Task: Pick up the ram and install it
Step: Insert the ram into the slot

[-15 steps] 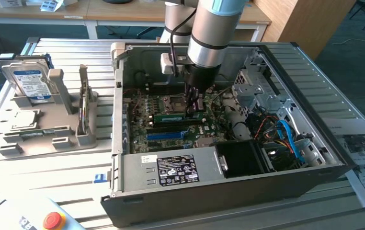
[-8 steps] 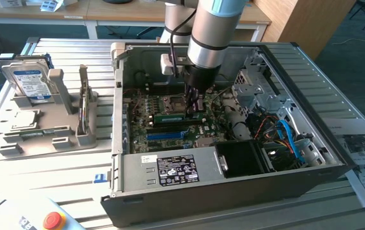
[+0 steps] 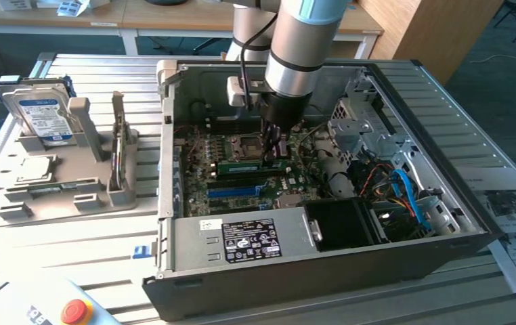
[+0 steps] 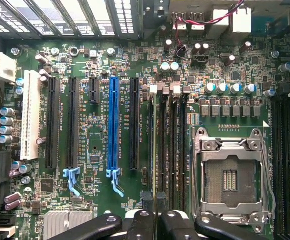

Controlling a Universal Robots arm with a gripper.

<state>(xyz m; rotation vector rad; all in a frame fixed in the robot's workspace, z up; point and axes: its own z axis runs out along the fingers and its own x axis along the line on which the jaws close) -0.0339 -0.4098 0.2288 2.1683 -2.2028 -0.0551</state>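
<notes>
The ram (image 3: 242,165), a thin green stick, stands on edge in the memory slots beside the CPU socket (image 3: 244,144) inside the open computer case (image 3: 330,271). My gripper (image 3: 273,154) reaches straight down from above and is shut on the ram's top edge near its end at the exterior view's right. In the wrist view the black fingertips (image 4: 147,200) sit close together. The ram (image 4: 154,160) runs away from them edge-on as a thin line along the dark memory slots. I cannot tell whether it is fully seated.
A blue slot (image 4: 113,125) and black expansion slots lie beside the memory slots. The case walls, the power supply (image 3: 249,240) and cables (image 3: 407,193) hem the arm in. A hard drive (image 3: 41,115) stands in a grey fixture (image 3: 68,183) at the exterior view's left.
</notes>
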